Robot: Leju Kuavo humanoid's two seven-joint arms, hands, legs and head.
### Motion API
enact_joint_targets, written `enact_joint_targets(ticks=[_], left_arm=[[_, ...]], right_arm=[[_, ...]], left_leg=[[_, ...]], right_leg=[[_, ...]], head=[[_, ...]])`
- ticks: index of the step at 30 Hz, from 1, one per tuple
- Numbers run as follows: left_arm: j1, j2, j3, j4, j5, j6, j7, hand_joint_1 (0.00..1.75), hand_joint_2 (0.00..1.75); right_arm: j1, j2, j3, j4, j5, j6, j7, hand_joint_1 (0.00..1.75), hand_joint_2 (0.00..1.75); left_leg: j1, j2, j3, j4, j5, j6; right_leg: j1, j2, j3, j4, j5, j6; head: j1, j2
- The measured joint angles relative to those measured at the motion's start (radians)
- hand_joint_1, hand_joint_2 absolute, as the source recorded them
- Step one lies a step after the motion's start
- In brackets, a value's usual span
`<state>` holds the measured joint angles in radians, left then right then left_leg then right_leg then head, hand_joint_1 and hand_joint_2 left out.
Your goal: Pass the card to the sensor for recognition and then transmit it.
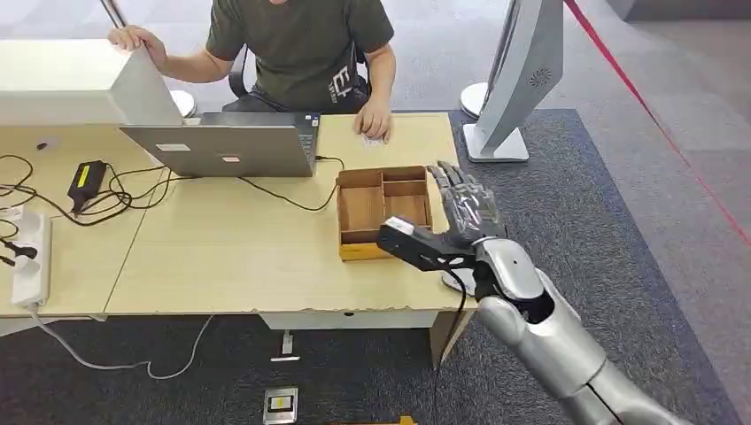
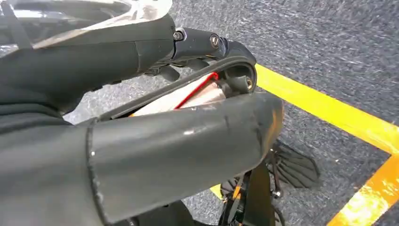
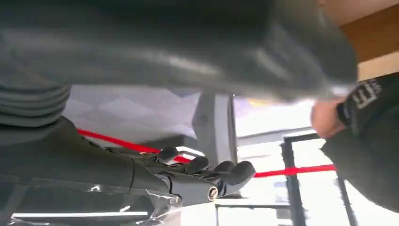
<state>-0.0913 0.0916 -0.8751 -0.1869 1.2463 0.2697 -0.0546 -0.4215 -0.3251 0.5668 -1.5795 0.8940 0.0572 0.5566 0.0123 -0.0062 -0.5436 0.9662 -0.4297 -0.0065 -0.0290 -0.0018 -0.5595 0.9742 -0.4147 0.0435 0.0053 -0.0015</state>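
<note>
My right hand (image 1: 460, 221) is raised over the table's right edge, just right of a brown compartmented box (image 1: 383, 211). Its fingers (image 3: 211, 172) are spread and its thumb points toward the box; it holds nothing. A small white card (image 1: 375, 139) lies at the far side of the table under the fingers of a seated person's hand (image 1: 375, 118). A small white object (image 1: 455, 282) with a cable sits at the table edge, mostly hidden by my wrist. My left hand (image 2: 188, 94) hangs over grey carpet, thumb and fingers apart, nothing plainly in it.
A person in a dark shirt (image 1: 301, 49) sits behind the table with a grey laptop (image 1: 226, 149). Cables, a charger (image 1: 87, 180) and a power strip (image 1: 28, 257) lie at the left. A white stand (image 1: 518, 80) rises at the back right, and a red belt is strung above the floor.
</note>
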Motion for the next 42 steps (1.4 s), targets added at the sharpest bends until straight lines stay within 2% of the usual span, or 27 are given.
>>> enact_joint_targets(ticks=[2, 5, 7, 10, 17, 18, 20, 23, 24, 26, 32, 35, 42], left_arm=[[0.003, 0.002, 0.0, 0.0, -0.006, -0.009, -0.006, 0.0, 0.0], [0.004, 0.004, 0.0, 0.001, -0.006, 0.004, 0.015, 0.0, 0.0], [0.002, 0.005, 0.0, 0.001, -0.004, 0.023, 0.023, 0.0, 0.0], [0.0, 0.004, 0.0, 0.001, 0.001, 0.037, 0.028, 0.0, 0.0], [-0.002, 0.004, 0.0, 0.001, 0.02, 0.043, 0.021, 0.0, 0.0], [-0.002, 0.003, 0.005, 0.001, 0.047, 0.045, 0.011, 0.0, 0.0], [-0.003, -0.003, 0.021, 0.001, 0.064, 0.061, 0.0, 0.0, 0.0], [-0.004, -0.012, 0.027, -0.001, 0.063, 0.073, -0.001, 0.0, 0.0], [-0.004, -0.015, 0.029, -0.001, 0.059, 0.075, 0.001, 0.0, 0.0], [-0.007, -0.021, 0.032, -0.002, 0.052, 0.078, 0.01, 0.0, 0.0], [-0.011, -0.031, 0.032, -0.003, 0.05, 0.093, 0.018, 0.0, 0.0], [-0.012, -0.039, 0.033, -0.003, 0.054, 0.105, 0.021, 0.0, 0.0], [-0.013, -0.045, 0.033, -0.004, 0.057, 0.097, 0.017, 0.0, 0.0]], right_arm=[[0.093, -0.059, -0.052, -0.089, -0.061, -0.048, 0.037, 0.0, 1.75], [0.239, -0.137, -0.127, -0.212, -0.086, -0.158, 0.046, 0.0, 1.75], [0.3, -0.173, -0.146, -0.276, -0.092, -0.213, 0.059, 0.0, 1.75], [0.343, -0.218, -0.146, -0.352, -0.094, -0.282, 0.104, 0.0, 1.75], [0.372, -0.287, -0.135, -0.455, -0.085, -0.301, 0.12, 0.0, 1.75], [0.37, -0.292, -0.126, -0.462, -0.078, -0.33, 0.119, 0.0, 1.75], [0.368, -0.291, -0.095, -0.467, -0.076, -0.443, 0.119, 0.0, 1.75], [0.361, -0.283, -0.036, -0.464, -0.044, -0.607, 0.125, 0.0, 1.75], [0.358, -0.275, -0.011, -0.459, -0.015, -0.645, 0.13, 0.0, 1.75], [0.358, -0.253, 0.027, -0.439, 0.051, -0.667, 0.135, 0.0, 1.75], [0.34, -0.152, 0.111, -0.321, 0.25, -0.586, 0.136, 0.0, 1.75], [0.307, -0.067, 0.125, -0.236, 0.377, -0.51, 0.081, 0.0, 1.75], [0.242, 0.075, 0.129, -0.115, 0.45, -0.4, 0.038, 0.0, 1.75]], left_leg=[[0.0, 0.0, 0.0, 0.0, -0.001, 0.0], [0.0, 0.001, 0.0, 0.0, -0.003, -0.001], [0.0, 0.003, 0.001, 0.0, -0.003, -0.001], [0.0, 0.004, 0.002, -0.001, -0.003, -0.001], [0.0, 0.004, 0.002, -0.001, -0.003, -0.001], [0.0, 0.004, 0.002, -0.001, -0.003, -0.001], [0.0, 0.004, 0.002, -0.001, -0.003, -0.001], [0.0, 0.003, 0.002, -0.001, -0.003, -0.001], [0.0, 0.003, 0.002, -0.001, -0.003, -0.001], [0.0, 0.003, 0.002, -0.001, -0.003, -0.001], [0.001, 0.003, 0.002, -0.002, -0.003, -0.001], [0.001, 0.004, 0.002, -0.002, -0.003, -0.002], [0.001, 0.004, 0.002, -0.002, -0.002, -0.002]], right_leg=[[0.0, 0.0, 0.002, 0.0, 0.0, 0.0], [0.0, 0.001, 0.002, 0.0, 0.0, 0.0], [0.0, 0.004, 0.002, 0.0, 0.0, -0.001], [0.0, 0.005, 0.001, 0.0, 0.0, -0.001], [0.0, 0.005, 0.003, 0.0, 0.0, -0.001], [0.0, 0.005, 0.003, 0.0, 0.0, -0.001], [0.0, 0.005, 0.003, 0.0, 0.0, -0.001], [0.0, 0.004, 0.003, 0.0, 0.0, -0.001], [0.0, 0.004, 0.003, 0.0, 0.0, -0.001], [0.0, 0.004, 0.003, 0.0, -0.001, -0.001], [0.001, 0.004, 0.003, 0.001, -0.001, -0.002], [0.001, 0.004, 0.003, 0.001, -0.001, -0.002], [0.001, 0.004, 0.003, 0.002, -0.001, -0.002]], head=[[0.001, 0.0], [0.002, 0.0], [0.002, 0.0], [0.002, 0.0], [0.002, 0.0], [0.002, 0.0], [0.002, 0.0], [0.002, 0.0], [0.002, 0.0], [0.002, 0.0], [0.002, 0.0], [0.002, 0.0], [0.002, 0.0]])
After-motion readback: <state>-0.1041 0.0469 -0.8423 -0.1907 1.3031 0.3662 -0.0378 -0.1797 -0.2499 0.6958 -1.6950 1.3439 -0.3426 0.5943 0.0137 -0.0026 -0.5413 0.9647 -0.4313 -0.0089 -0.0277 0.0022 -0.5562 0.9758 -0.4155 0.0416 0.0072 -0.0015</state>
